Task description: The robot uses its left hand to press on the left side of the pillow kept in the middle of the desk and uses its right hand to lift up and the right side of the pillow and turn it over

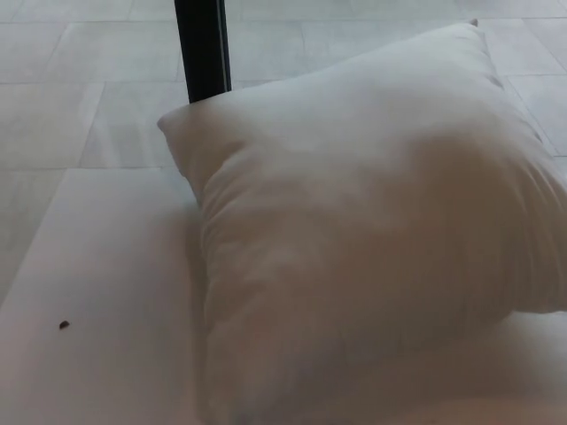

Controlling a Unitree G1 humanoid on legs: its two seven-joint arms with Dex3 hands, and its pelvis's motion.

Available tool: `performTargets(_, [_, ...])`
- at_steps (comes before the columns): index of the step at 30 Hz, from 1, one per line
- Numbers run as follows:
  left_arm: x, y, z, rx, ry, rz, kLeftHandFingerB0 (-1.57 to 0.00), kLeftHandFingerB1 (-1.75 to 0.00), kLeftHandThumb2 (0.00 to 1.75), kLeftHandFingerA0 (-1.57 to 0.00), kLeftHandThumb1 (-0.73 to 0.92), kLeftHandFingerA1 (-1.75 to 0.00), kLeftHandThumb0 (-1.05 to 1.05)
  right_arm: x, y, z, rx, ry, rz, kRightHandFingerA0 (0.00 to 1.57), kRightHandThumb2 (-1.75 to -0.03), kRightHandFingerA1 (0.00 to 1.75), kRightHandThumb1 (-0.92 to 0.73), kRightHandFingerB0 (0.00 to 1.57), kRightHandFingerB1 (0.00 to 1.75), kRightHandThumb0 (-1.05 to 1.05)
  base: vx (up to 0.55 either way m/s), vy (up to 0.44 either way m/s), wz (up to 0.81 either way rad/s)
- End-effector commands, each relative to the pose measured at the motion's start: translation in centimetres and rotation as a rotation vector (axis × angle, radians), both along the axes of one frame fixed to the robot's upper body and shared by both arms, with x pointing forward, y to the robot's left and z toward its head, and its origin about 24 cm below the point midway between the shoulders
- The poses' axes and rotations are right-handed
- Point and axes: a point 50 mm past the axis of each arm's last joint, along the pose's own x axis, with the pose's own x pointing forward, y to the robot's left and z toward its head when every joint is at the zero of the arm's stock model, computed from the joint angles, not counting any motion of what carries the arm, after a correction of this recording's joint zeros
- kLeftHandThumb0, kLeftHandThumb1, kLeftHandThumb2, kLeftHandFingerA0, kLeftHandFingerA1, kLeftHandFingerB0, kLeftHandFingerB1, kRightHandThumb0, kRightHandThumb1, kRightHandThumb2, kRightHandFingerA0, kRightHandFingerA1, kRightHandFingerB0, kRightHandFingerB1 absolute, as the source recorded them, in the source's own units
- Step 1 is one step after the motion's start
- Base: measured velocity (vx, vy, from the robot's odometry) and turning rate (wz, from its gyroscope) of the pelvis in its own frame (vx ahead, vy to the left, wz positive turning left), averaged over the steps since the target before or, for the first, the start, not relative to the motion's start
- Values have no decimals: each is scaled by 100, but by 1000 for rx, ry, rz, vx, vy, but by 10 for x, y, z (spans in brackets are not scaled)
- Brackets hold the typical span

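Head view, single frame. White pillow (pixel 363 239) fills most of frame, centre to right edge, w/ one corner up near top right, another pointing toward upper left-centre, bottom running off lower edge. Pillow looks tilted/raised on its right side: lower right edge lifts clear of the surface, shadowed gap under it at lower right. Soft creases run down its left flank; darker shaded patch on upper right face. It sits on a white desk (pixel 97 266), bare part visible at left & lower left of frame; desk far edge crosses at mid-left. Small dark speck (pixel 64 325) on desk at lower left, well apart from pillow. Beyond desk, pale tiled floor (pixel 80 71) across top of frame, grout lines visible. Black upright post (pixel 203 49) at top centre-left, its lower end hidden behind pillow's upper left corner. Neither robot hand shows anywhere in frame: left hand not in view, right hand not in view, so finger state of both can't be told. Lighting dim, pic slightly soft; faint pinkish tint along bottom right edge, can't tell what it is.
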Motion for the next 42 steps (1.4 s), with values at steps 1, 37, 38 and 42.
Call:
performTargets(1, [42,28,20,-94,-371,309,-27,-35,61,-48,68,-70,-75,6,-44,58,-34,-548,-356,19,-93,50,-59,8,40,-78,0,0,0])
performTargets(37, [281,-154,178,-337,-1004,-448,-9,-45,101,-30,64,-63,-75,318,114,206,109,-868,756,22,-108,51,-67,7,37,-91,0,0,0])
performTargets(38, [280,-156,177,-337,-998,-444,-9,-45,101,-30,64,-63,-75,319,116,204,112,-864,763,22,-108,51,-67,7,37,-91,0,0,0])
performTargets(42, [276,-175,160,-391,-938,-466,-12,-31,67,-24,84,-60,-78,325,128,193,152,-838,770,27,-66,41,-85,17,27,-93,0,0,0])
